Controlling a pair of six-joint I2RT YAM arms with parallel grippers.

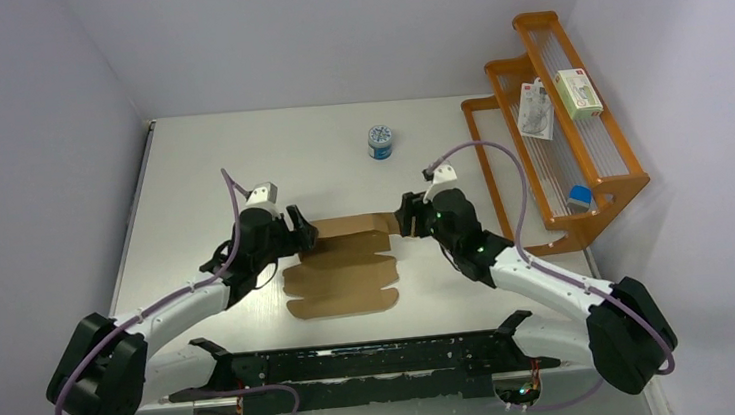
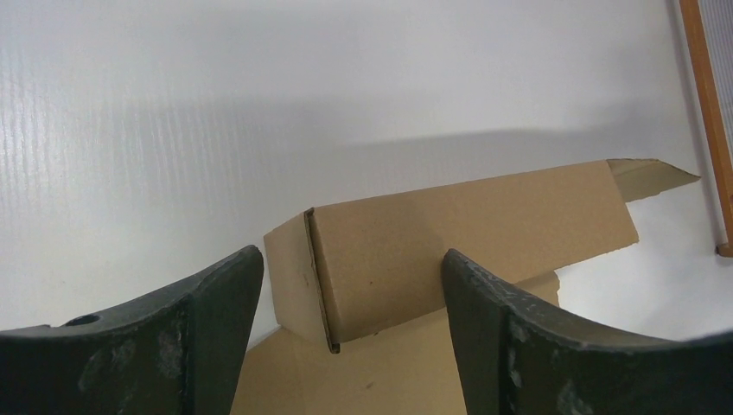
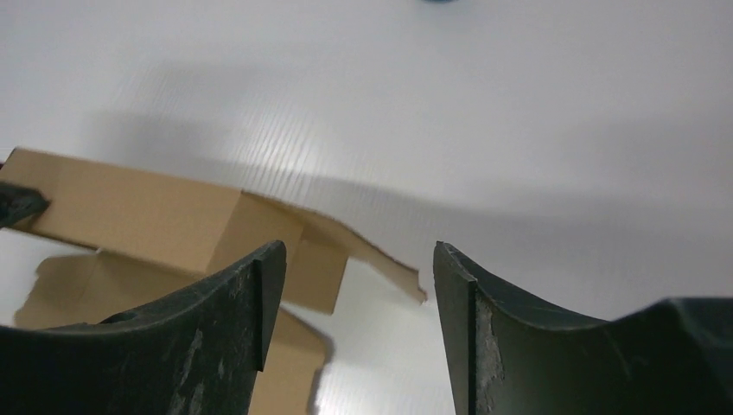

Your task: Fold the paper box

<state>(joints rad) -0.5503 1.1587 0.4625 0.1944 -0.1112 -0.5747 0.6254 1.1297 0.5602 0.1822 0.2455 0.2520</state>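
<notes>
I hold left gripper (image 1: 307,231) and right gripper (image 1: 406,214) open at the paper box (image 1: 341,275) ends, only its far wall folded.

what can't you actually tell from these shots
- Top view: whether left gripper and right gripper touch the paper box; their bodies hide contact.
- Left wrist view: the box's near part, cut off by the bottom edge and the fingers.
- Right wrist view: the round tin, cut by the top edge.
- Top view: print on the white packages, too small.
</notes>
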